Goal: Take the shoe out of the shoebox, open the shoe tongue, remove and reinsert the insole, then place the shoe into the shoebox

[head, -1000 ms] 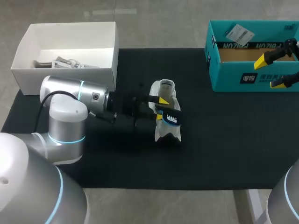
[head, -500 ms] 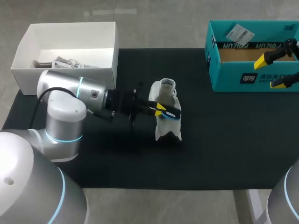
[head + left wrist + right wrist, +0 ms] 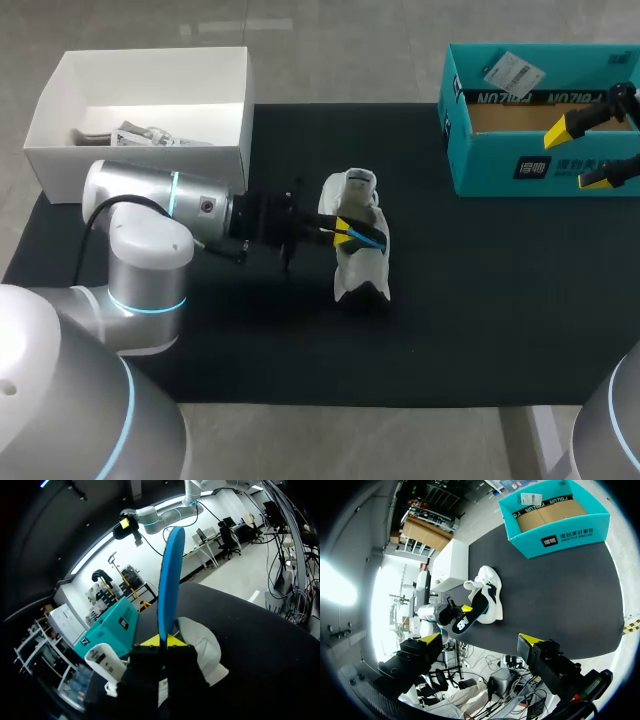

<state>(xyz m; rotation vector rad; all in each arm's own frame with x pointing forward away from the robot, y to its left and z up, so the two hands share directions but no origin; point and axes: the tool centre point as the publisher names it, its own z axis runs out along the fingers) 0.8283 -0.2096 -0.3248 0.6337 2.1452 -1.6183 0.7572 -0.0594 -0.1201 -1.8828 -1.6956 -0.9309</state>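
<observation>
Two yellow tips pressed together on the blue insole (image 3: 170,580), edge-on and straight out ahead of the left gripper (image 3: 161,641) in the left wrist view, clamped from both sides, no doubt about it. Just beneath and beside the fingers there, the white shoe (image 3: 200,647), with the teal shoebox (image 3: 107,630) further off. Over to the right wrist view for something hidden at that angle: the insole's flat face, dark with white print, slanting from the shoe's opening toward the left arm (image 3: 432,615). Head view for the layout: shoe on the black mat (image 3: 480,300) near mid-table, outside and well apart from the shoebox at the far right corner, and apart from the white box (image 3: 140,110) at the far left. Left arm in from the left, forearm low and level over the mat, wrist pointed at the shoe. Right gripper (image 3: 583,153) at the right edge, over the shoebox's right end, fingers spread wide, holding nothing.
</observation>
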